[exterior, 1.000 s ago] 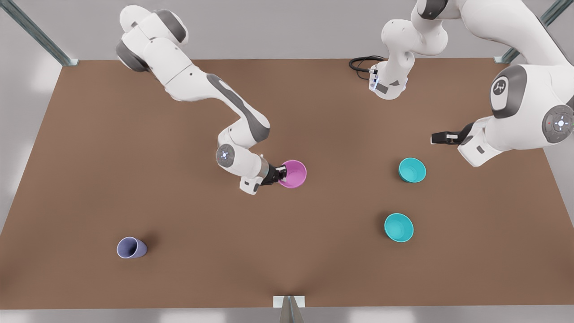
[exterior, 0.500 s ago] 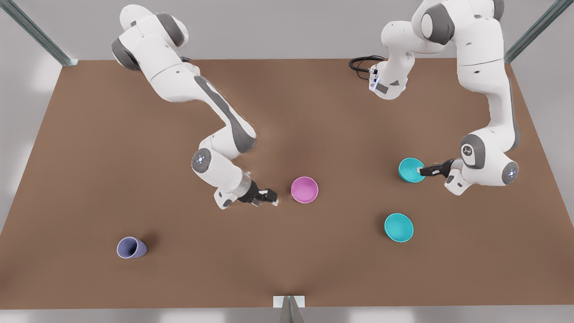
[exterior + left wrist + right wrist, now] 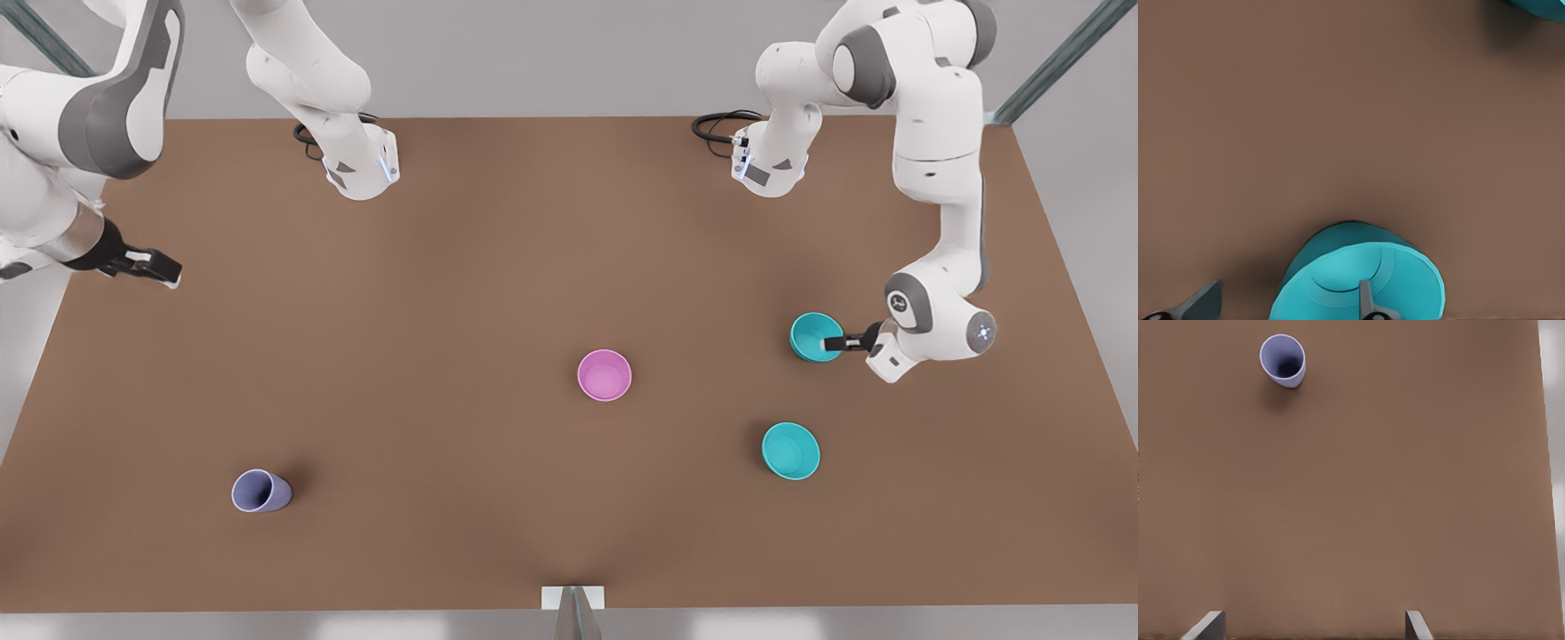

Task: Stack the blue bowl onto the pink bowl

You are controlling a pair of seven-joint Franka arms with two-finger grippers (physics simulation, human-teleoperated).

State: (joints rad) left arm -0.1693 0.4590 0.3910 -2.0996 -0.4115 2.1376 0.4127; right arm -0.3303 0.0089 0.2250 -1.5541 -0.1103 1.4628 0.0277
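On the brown table (image 3: 373,373), toward the front view's right, the blue bowl (image 3: 813,336) stands upright, a plain round turquoise vessel with nothing in it. The left gripper (image 3: 836,342) straddles its rim, fingers (image 3: 1365,300) spread, one inside and one outside the wall; contact cannot be told. A second teal bowl (image 3: 790,451), alike in form, sits nearer the front edge. The pink bowl (image 3: 605,374), magenta with a paler interior, rests apart near the table's middle and holds nothing. A lavender cup (image 3: 260,491) stands far toward the front view's left. The right gripper (image 3: 164,267) hangs raised at the left edge, fingers spread, holding nothing.
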